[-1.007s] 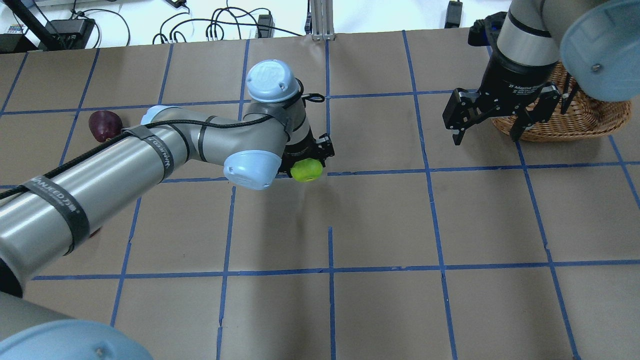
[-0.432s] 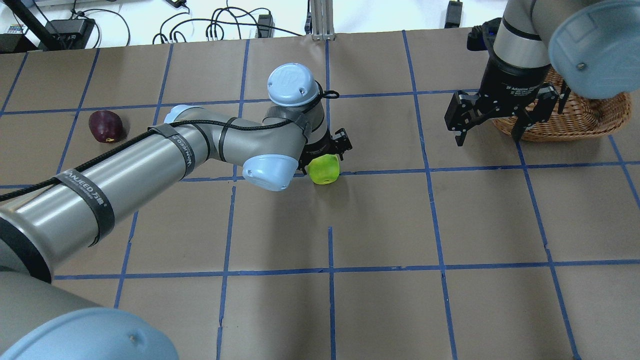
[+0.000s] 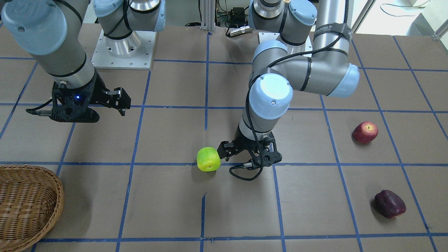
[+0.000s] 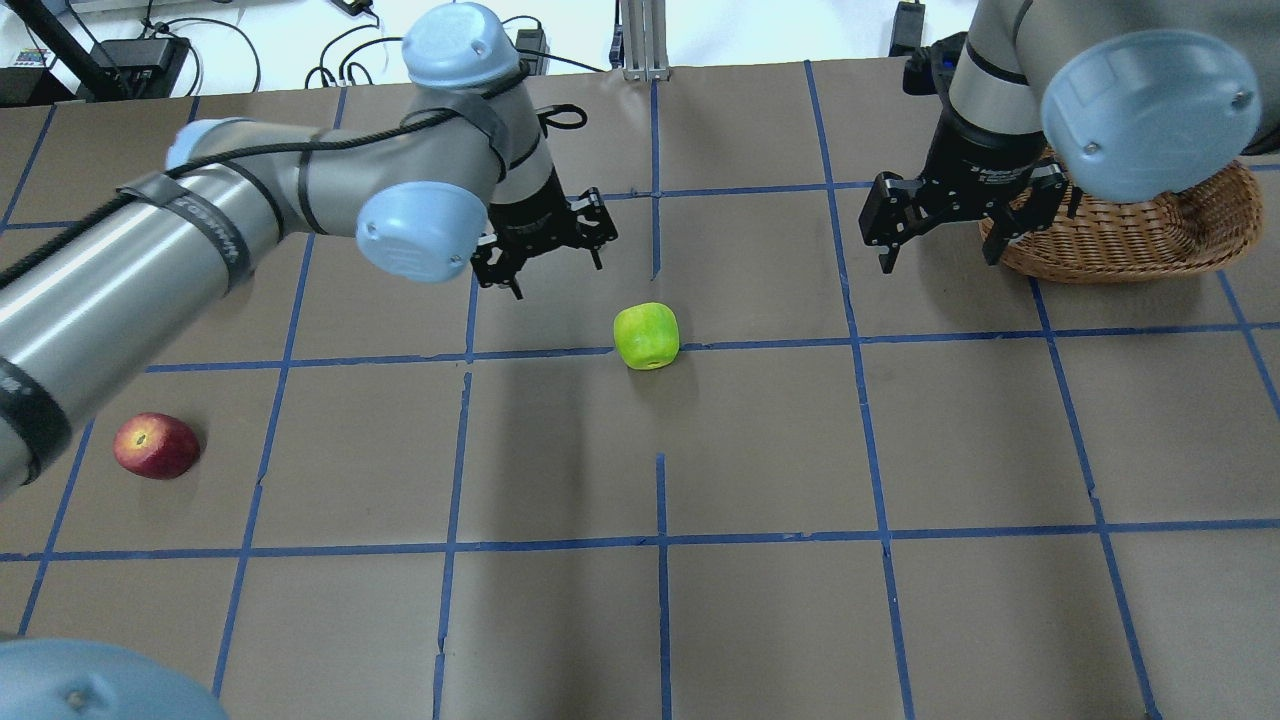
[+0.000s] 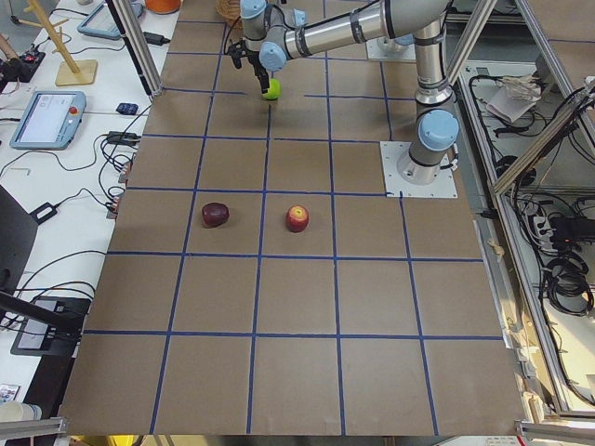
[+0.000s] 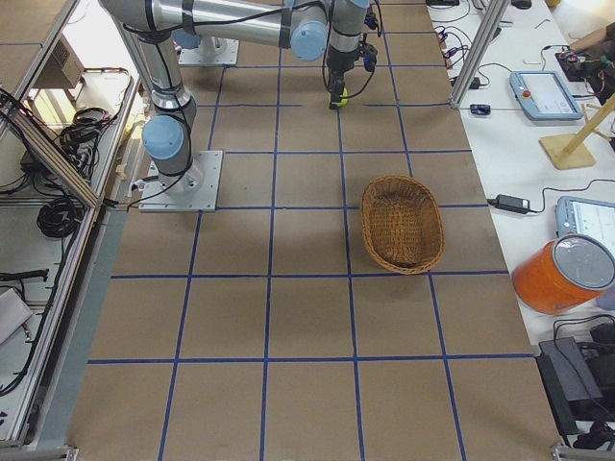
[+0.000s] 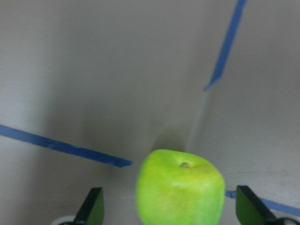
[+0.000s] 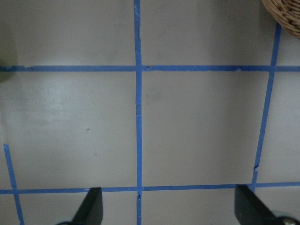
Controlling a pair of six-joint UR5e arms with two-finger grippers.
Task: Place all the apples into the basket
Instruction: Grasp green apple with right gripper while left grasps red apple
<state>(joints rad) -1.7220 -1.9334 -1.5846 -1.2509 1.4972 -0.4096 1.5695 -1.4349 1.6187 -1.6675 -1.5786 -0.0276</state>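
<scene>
Yellow-green against the brown paper, the green apple [image 4: 646, 336] sits free on the counter [image 4: 760, 450], on a blue tape line [image 4: 760, 345], held by neither arm. The left hand [image 4: 556, 272] is spread wide. Its wrist camera looks down on the apple, low in the view between the two open fingertips, with a gap on either side. The apple lies off that hand's inner side, toward the other arm, and the left hand is the nearer of the two. The right hand [image 4: 940, 255] is also spread and empty, and hangs over bare counter with the apple well apart on its inner side. The wicker basket [image 4: 1130, 240] is just beside it on its outer side. The basket's long axis runs roughly along the line from the apple to the basket, so it shows a narrow end to anything coming from the middle. The apple is round and has no long axis to line the fingers up with. I judge that the next move falls to the right hand, which must reach inward for the apple and carry it back outward. The red apple [image 4: 155, 446] and the maroon apple [image 3: 389, 204] lie far out on the left hand's outer side, and none of the three is in the basket.
</scene>
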